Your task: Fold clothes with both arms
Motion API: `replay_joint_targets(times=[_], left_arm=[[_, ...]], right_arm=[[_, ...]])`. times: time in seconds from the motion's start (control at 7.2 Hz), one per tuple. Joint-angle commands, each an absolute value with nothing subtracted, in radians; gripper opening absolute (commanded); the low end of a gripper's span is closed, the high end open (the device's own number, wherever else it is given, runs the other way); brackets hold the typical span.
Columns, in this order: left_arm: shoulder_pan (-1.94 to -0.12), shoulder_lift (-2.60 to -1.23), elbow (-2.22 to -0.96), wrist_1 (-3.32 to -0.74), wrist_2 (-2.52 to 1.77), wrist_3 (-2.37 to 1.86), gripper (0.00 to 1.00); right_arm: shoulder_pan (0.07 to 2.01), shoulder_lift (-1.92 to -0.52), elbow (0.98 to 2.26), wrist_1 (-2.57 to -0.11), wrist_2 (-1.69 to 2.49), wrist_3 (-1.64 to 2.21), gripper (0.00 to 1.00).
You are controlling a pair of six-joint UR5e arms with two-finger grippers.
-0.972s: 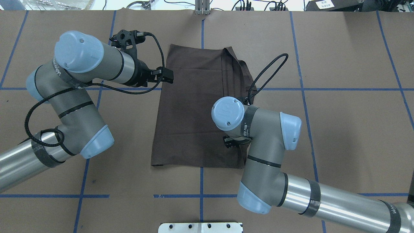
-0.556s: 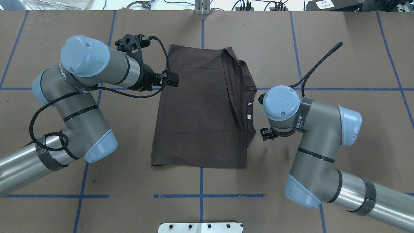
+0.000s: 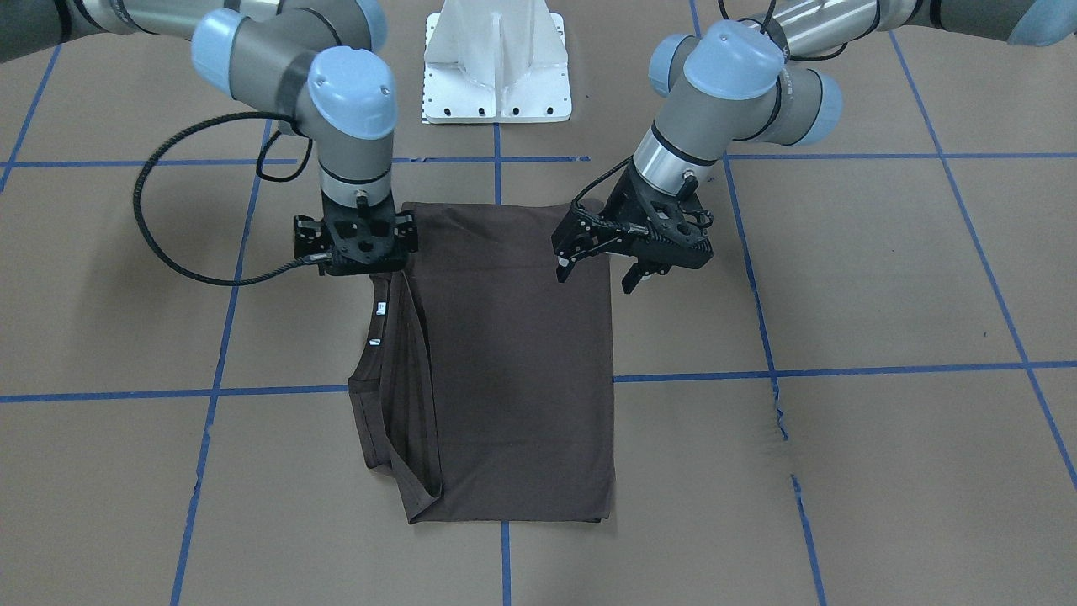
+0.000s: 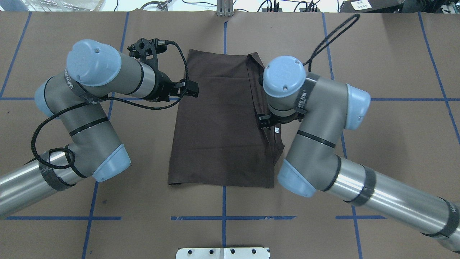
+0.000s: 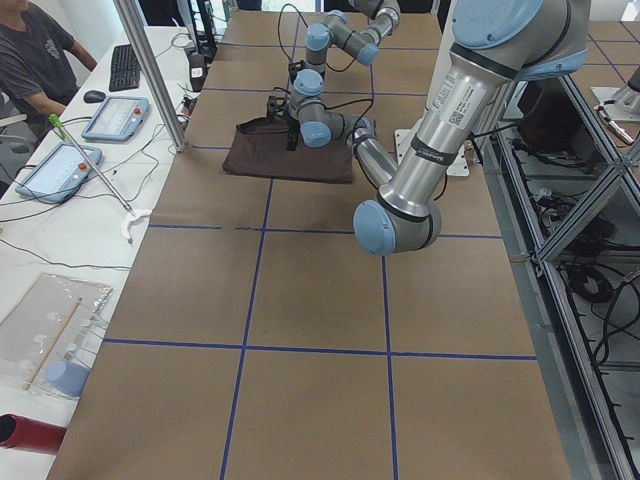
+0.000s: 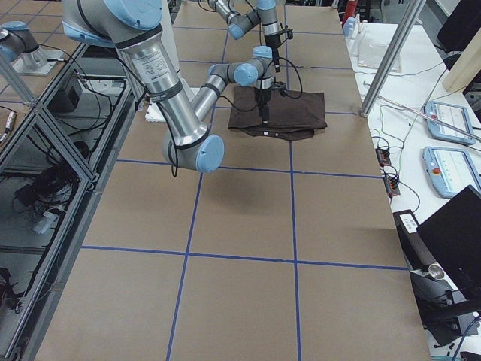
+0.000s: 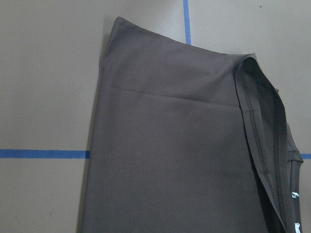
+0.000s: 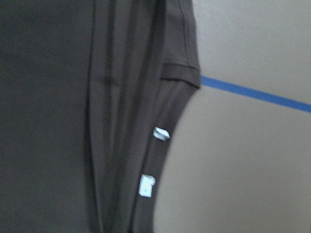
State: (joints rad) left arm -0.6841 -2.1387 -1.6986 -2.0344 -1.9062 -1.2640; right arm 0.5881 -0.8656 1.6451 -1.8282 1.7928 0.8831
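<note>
Dark brown T-shirt (image 4: pixel 215 126) lies flat, folded into a rectangle, with the collar (image 3: pixel 379 324) bunched along one long edge. Right gripper (image 3: pixel 362 252) is over that collar, and left gripper (image 3: pixel 596 278) is spread wide over the shirt's opposite edge.

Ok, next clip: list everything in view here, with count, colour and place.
T-shirt: one, dark brown, folded flat mid-table.
neck labels: two, white, on the shirt's collar edge, robot's right side.
table: one, brown paper with blue tape grid.
pedestal base: one, white, at the robot's table edge.
operator: one, dark top, at the side bench.
pendant tablets: two, grey, on that bench.
left arm, right arm: two, grey, light-blue caps, flanking the shirt.
left gripper: one, black, open, over the shirt's left edge.
right gripper: one, black, fingers hidden, over the collar edge.
</note>
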Motion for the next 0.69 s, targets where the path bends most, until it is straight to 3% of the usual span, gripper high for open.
replay_joint_targets(times=[0.0, 0.56], left_arm=[[-0.687, -2.134, -1.703, -2.037, -1.908, -1.259, 1.00], [-0.690, -2.132, -1.701, -2.037, -1.907, -1.259, 1.00]], right_arm=[[0.606, -0.705, 1.339, -1.664, 1.790, 0.885, 1.00], [0.603, -0.733, 1.292, -1.675, 1.796, 0.874, 1.00]])
